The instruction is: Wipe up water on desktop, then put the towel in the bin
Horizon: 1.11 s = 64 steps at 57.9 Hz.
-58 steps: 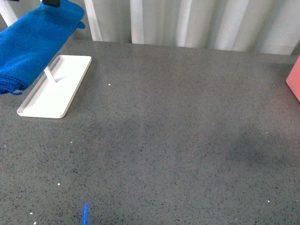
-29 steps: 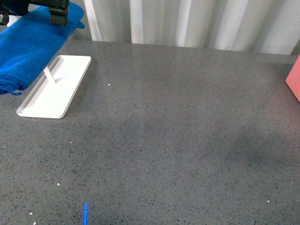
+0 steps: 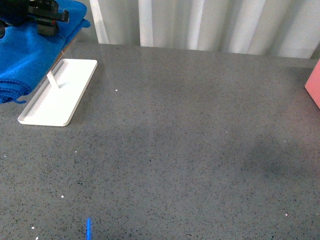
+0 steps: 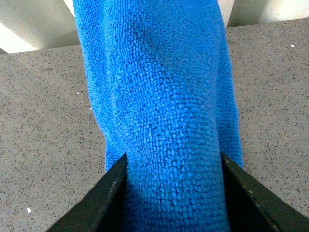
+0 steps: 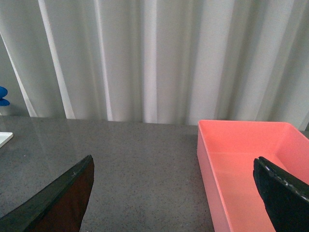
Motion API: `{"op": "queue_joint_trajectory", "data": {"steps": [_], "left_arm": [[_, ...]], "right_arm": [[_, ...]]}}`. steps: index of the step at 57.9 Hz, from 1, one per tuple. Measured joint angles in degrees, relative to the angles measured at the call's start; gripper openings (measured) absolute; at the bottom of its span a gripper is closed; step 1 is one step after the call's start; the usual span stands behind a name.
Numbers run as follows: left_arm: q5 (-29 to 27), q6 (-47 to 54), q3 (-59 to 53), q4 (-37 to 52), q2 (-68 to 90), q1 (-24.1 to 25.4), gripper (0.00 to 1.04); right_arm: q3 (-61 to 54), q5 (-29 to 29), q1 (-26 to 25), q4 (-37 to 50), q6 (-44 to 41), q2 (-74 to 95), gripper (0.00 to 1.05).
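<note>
The blue towel [image 3: 27, 50] hangs draped at the far left, above the end of the white tray. My left gripper [image 3: 46, 19] is at the towel's top fold. In the left wrist view the towel [image 4: 159, 96] fills the gap of the left gripper [image 4: 174, 193]; the dark fingers [image 4: 104, 198] stand open on either side of it. The pink bin [image 3: 314, 85] shows as a corner at the right edge. In the right wrist view the bin [image 5: 251, 164] is empty, and my right gripper [image 5: 174, 193] is open above the desktop [image 3: 190, 150]. No water is clear to see.
A white tray [image 3: 75, 85] with a slanted white rod [image 3: 53, 80] lies at the left by the towel. White curtains [image 3: 200, 22] close the back edge. A short blue streak [image 3: 89, 227] shows near the front. Tiny white specks dot the surface.
My left gripper has come down into the front view and shifted left onto the towel's top. The towel's right edge has pulled slightly left.
</note>
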Motion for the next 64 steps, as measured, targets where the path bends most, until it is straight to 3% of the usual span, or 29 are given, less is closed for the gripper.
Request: {"op": "queue_joint_trajectory", "data": {"steps": [12, 37, 43, 49, 57, 64], "left_arm": [[0.76, -0.28, -1.42, 0.61, -1.84, 0.61, 0.10], [10.40, -2.60, -6.03, 1.66, -19.56, 0.68, 0.07], [14.23, -5.66, -11.85, 4.87, -27.56, -4.79, 0.07], [16.22, -11.67, -17.64, 9.70, -32.76, -14.93, 0.07], [15.34, -16.13, -20.70, 14.73, -32.59, -25.05, 0.07], [14.69, -19.54, -20.79, 17.42, -30.60, -29.55, 0.07]], "right_arm": [[0.00, 0.00, 0.00, 0.00, 0.00, 0.00, 0.98], [0.00, 0.00, 0.00, 0.00, 0.02, 0.00, 0.98], [0.00, 0.00, 0.00, 0.00, 0.02, 0.00, 0.98], [0.00, 0.02, 0.00, 0.00, 0.02, 0.00, 0.98], [0.00, 0.00, 0.00, 0.00, 0.00, 0.00, 0.98], [0.00, 0.02, 0.00, 0.00, 0.00, 0.00, 0.98]]}}
